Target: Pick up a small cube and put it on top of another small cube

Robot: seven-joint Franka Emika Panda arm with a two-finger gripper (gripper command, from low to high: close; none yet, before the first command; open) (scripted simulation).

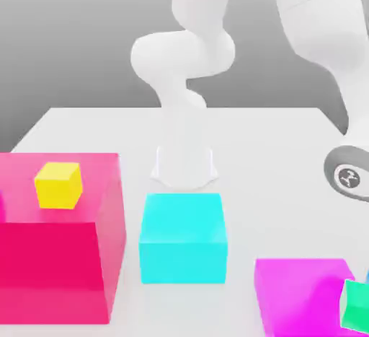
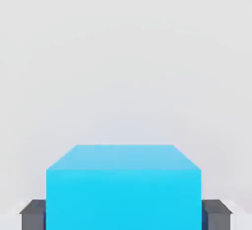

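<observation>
In our gripper (image 2: 126, 215), the blue cube (image 2: 123, 192) is clamped snug, so grab's done I'd say; stacking's left for us.

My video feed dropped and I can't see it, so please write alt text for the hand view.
A bright blue block sits between the gripper's two dark fingers, one against each side of it. Beyond the block is a plain, pale surface.
</observation>
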